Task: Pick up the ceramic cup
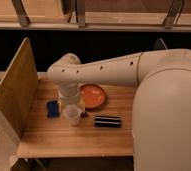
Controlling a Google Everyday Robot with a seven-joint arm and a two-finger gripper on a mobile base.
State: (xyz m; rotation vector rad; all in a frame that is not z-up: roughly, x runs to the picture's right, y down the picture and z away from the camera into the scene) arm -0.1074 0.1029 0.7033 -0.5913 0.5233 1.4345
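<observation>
The ceramic cup (72, 114) is small, off-white and tapered, and stands upright on the wooden table (74, 137), left of centre. My white arm reaches in from the right. Its wrist points down right above the cup. My gripper (71, 103) hangs at the end of the wrist, above the cup's rim. The wrist hides most of it, and I cannot tell whether it touches the cup.
An orange round plate (93, 96) lies just behind and to the right of the cup. A small blue block (52, 108) lies to its left. A dark flat bar (107, 121) lies to its right. A wooden divider panel (15, 87) stands along the table's left edge.
</observation>
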